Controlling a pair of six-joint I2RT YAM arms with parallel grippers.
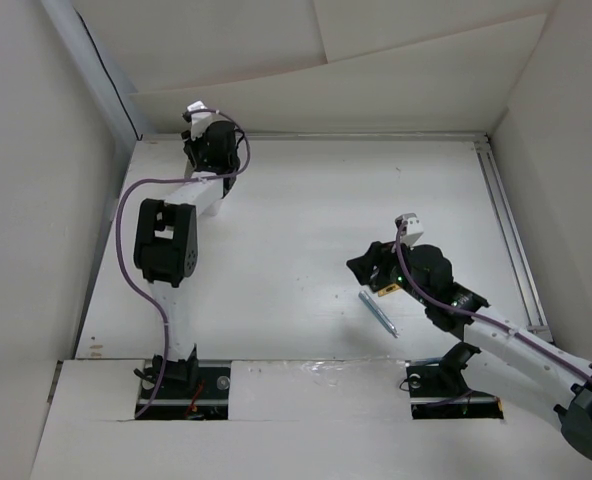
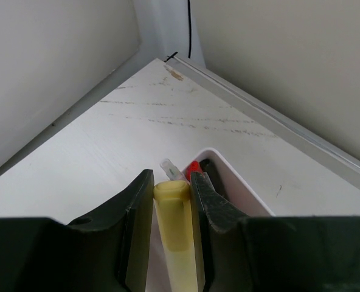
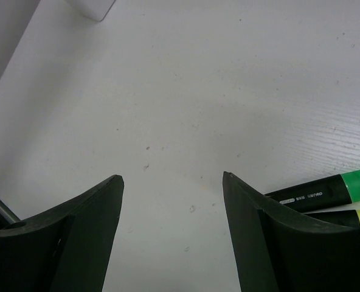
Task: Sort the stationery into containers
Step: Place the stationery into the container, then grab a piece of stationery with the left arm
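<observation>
My left gripper (image 2: 171, 176) is shut on a yellow marker (image 2: 174, 231), held lengthwise between the jaws. It hovers over the inside of the white box (image 2: 244, 188), where a red piece (image 2: 194, 167), a black piece (image 2: 205, 164) and a clear-capped pen tip (image 2: 168, 167) show. In the top view the left gripper (image 1: 208, 150) is at the far-left corner and hides the box. My right gripper (image 3: 173, 177) is open and empty over bare table. Two black markers, one green-banded (image 3: 326, 190) and one yellow-banded (image 3: 350, 218), lie just right of it.
A light blue-grey pen (image 1: 378, 312) lies on the table in front of the right gripper (image 1: 364, 266). Walls close in on the far-left corner, with a metal rail (image 2: 277, 118) along the back. A white object's corner (image 3: 98, 7) shows at the top of the right wrist view.
</observation>
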